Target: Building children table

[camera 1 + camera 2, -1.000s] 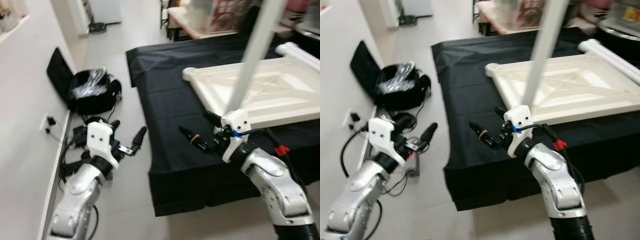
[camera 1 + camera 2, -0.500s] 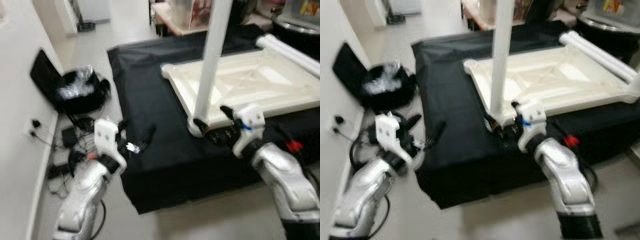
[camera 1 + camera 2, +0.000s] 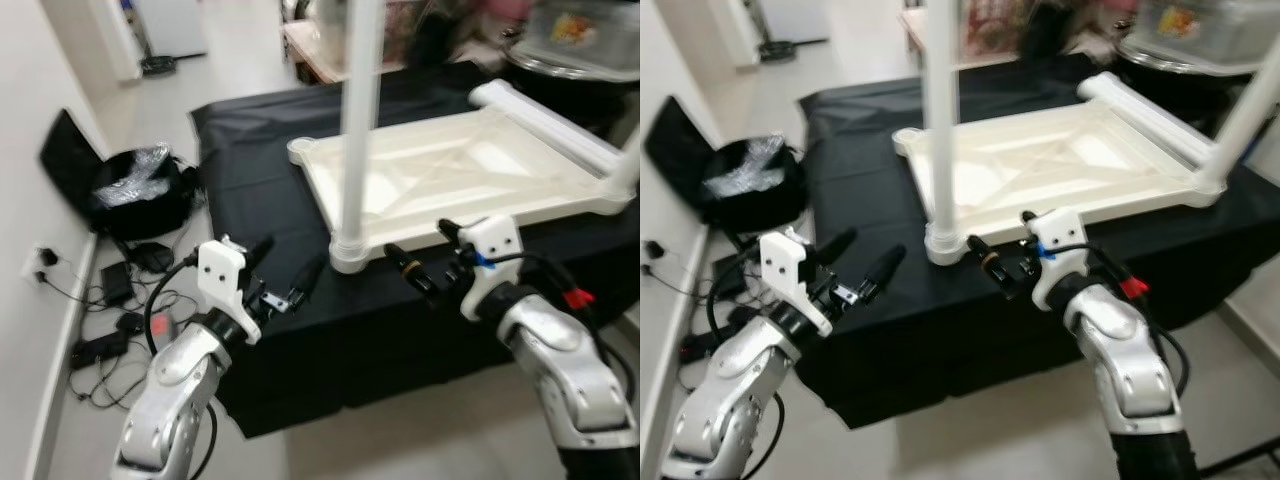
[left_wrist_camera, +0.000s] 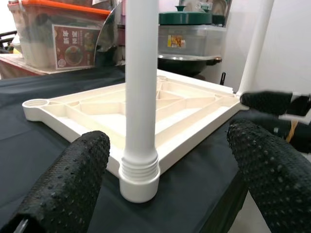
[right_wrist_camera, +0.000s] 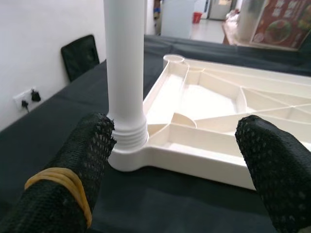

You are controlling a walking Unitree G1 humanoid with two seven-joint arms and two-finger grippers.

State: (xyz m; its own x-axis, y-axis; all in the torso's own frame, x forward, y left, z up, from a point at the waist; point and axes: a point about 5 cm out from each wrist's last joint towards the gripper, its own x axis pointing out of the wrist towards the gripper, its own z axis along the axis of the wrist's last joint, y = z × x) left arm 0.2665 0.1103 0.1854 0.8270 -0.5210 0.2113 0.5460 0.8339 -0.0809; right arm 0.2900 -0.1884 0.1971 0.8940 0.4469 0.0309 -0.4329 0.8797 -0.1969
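In the left eye view, the white tabletop (image 3: 470, 175) is seen lying upside down on the black-draped work surface (image 3: 260, 190), with one white leg (image 3: 358, 120) standing upright in the corner socket at about seven o'clock of the slab; half a second ago the right gripper (image 3: 425, 262) was open close beside that socket, and it is now drawn back just beside it at four o'clock, its fingers spread and holding nothing, so the leg is judged to be seated and released. The left gripper (image 3: 285, 272), also spread and empty, is held at about eight o'clock of the socket, near it but apart. In the right eye view a second leg (image 3: 1250, 105) is seen rising at the slab's three o'clock corner and a loose white leg (image 3: 1140, 105) is laid along the right edge, so further corners are judged to be unfilled. A black bag (image 3: 740, 180) and tangled cables (image 3: 725, 300) are seen on the floor at nine o'clock, a likely hazard if the robot steps that way. In the left wrist view the leg's ribbed collar (image 4: 139, 165) is seen between the two parted fingers, with storage boxes (image 4: 58, 36) and a pot (image 4: 189, 41) beyond. In the right wrist view the same collar stands just beside one finger (image 5: 73, 179) banded in yellow
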